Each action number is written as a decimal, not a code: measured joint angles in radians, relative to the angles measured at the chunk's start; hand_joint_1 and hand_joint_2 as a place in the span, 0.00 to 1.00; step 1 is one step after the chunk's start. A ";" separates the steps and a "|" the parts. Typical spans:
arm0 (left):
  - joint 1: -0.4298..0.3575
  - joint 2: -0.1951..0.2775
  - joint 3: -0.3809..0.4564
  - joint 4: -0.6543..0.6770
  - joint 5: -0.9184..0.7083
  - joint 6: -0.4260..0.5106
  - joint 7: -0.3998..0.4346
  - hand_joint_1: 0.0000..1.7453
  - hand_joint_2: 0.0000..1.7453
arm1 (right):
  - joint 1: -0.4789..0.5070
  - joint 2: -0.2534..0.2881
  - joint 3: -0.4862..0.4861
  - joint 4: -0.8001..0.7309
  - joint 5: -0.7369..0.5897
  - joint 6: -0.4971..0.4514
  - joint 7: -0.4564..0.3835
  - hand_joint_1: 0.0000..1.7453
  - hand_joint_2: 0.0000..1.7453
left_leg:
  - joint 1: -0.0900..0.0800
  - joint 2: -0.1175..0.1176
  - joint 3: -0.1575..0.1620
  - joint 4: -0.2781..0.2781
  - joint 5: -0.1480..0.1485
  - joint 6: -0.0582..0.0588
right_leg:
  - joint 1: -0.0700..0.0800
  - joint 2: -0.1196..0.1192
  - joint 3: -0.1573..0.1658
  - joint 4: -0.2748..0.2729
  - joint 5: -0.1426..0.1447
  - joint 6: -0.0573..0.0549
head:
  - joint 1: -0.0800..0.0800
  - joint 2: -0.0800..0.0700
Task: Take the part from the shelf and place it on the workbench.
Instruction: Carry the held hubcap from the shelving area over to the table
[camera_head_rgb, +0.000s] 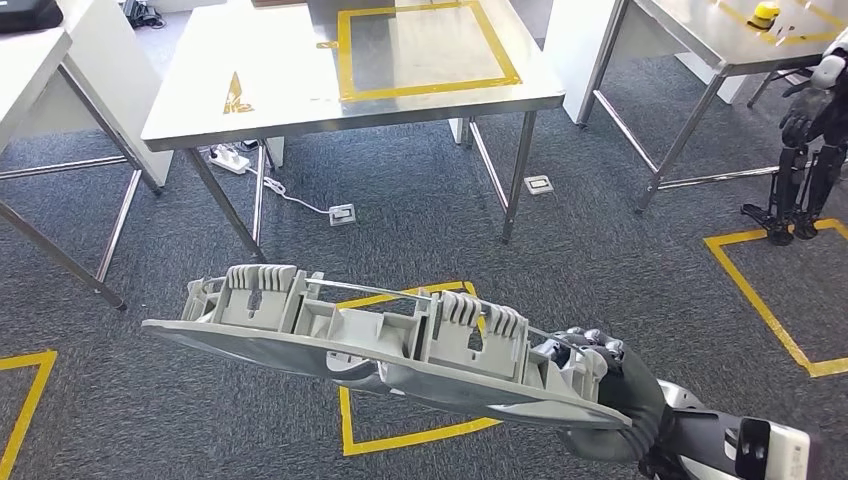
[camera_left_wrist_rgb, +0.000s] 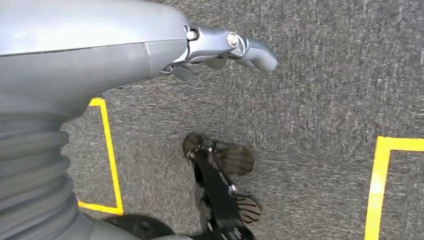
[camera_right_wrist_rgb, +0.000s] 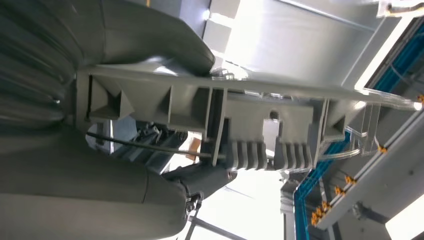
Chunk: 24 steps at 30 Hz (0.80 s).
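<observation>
The part (camera_head_rgb: 370, 345) is a long grey plastic moulding with ribbed clips and a thin wire along it. My right hand (camera_head_rgb: 590, 370) grips its right end low in the head view and holds it level above the carpet, its far end reaching out to the left. The right wrist view shows the part (camera_right_wrist_rgb: 240, 120) close up, clamped between thumb and fingers. The steel workbench (camera_head_rgb: 290, 95) with a yellow taped square stands ahead, beyond the part. My left hand (camera_left_wrist_rgb: 220, 50) hangs over the carpet with nothing in it, fingers loosely curled.
A power strip (camera_head_rgb: 228, 157) and cable lie under the workbench. Another steel table (camera_head_rgb: 720, 40) with a yellow object stands at the right, a white one at the left. A small black humanoid figure (camera_head_rgb: 810, 150) stands far right. Yellow tape marks squares on the carpet.
</observation>
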<state>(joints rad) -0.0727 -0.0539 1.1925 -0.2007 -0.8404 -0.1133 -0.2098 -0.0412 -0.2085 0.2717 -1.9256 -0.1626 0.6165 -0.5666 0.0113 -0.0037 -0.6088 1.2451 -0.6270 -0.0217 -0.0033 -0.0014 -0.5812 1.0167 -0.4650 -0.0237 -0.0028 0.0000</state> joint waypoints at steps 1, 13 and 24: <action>0.002 0.000 0.000 0.000 0.000 0.000 0.000 0.00 1.00 | 0.000 0.001 0.000 0.000 0.000 0.000 0.001 1.00 1.00 | 0.000 0.000 -0.035 0.046 -0.018 -0.002 | 0.001 0.001 0.006 0.000 -0.006 -0.001 | -0.001 0.000; 0.005 -0.002 0.000 0.000 0.000 0.002 -0.002 0.00 1.00 | -0.016 0.003 0.000 0.000 -0.011 0.000 0.008 1.00 1.00 | 0.000 -0.002 0.043 -0.213 0.146 0.048 | 0.005 0.005 0.034 0.091 -0.086 0.052 | 0.001 0.000; 0.004 -0.002 0.000 0.000 -0.016 0.003 -0.002 0.00 1.00 | -0.022 0.008 0.007 0.002 0.002 -0.014 0.021 1.00 1.00 | -0.001 -0.004 0.100 -0.218 0.091 0.022 | 0.002 0.001 -0.043 0.015 0.002 0.040 | 0.012 0.000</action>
<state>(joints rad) -0.0688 -0.0554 1.1927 -0.2011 -0.8559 -0.1102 -0.2120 -0.0636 -0.2008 0.2785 -1.9238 -0.1606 0.6023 -0.5453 0.0098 -0.0082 -0.5083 1.0273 -0.5356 0.0006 -0.0017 -0.0007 -0.6240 1.0320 -0.4629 0.0161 0.0093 0.0000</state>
